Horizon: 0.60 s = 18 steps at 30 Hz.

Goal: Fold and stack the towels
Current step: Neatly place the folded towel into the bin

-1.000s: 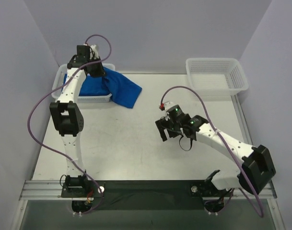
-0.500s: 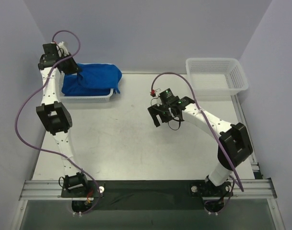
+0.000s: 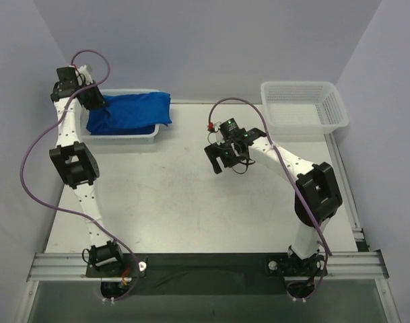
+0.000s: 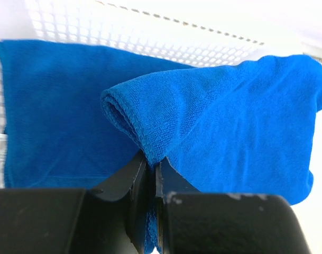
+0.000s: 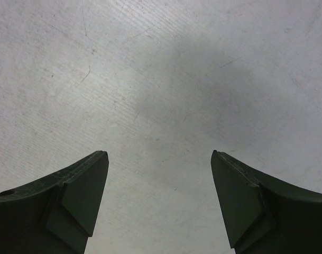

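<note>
Left arm stretched tall, the left tool point(image 4: 151, 164) pinches a fold of the royal-blue terry towels point(image 3: 134, 111) inside the white plastic mesh basket point(image 3: 141, 137). The right tool point(image 5: 158, 156) gapes empty, well right of that basket, arm reaching forward.

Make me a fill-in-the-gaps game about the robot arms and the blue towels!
The left fingers pinch a ____ towel.
The basket on the right is ____.
The right fingers are ____ above the table.
Missing words: blue, empty, open.
</note>
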### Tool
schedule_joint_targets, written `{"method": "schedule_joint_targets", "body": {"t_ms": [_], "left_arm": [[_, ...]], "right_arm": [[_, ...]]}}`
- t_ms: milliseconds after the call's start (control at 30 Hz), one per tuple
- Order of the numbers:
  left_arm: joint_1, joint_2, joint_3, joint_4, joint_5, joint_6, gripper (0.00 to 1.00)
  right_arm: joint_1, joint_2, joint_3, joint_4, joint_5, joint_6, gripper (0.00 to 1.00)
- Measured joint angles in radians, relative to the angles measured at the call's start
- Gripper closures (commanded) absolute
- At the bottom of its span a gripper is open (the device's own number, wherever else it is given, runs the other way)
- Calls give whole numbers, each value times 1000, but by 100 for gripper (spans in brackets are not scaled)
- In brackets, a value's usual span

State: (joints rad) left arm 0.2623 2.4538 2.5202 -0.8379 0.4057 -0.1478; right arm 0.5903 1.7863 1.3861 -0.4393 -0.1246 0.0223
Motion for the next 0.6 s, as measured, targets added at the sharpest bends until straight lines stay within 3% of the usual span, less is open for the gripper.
{"method": "schedule_joint_targets", "body": {"t_ms": [433, 467, 600], "left_arm": [[56, 2, 17, 62, -17, 3, 100], [58, 4, 17, 67, -18, 3, 98], [61, 24, 18, 87, -42, 11, 74]], "right_arm": [[-2, 58, 66, -21, -11, 2, 20], [-2, 61, 71, -22, -12, 3, 20], [-2, 62, 77, -25, -16, 6, 20]]}}
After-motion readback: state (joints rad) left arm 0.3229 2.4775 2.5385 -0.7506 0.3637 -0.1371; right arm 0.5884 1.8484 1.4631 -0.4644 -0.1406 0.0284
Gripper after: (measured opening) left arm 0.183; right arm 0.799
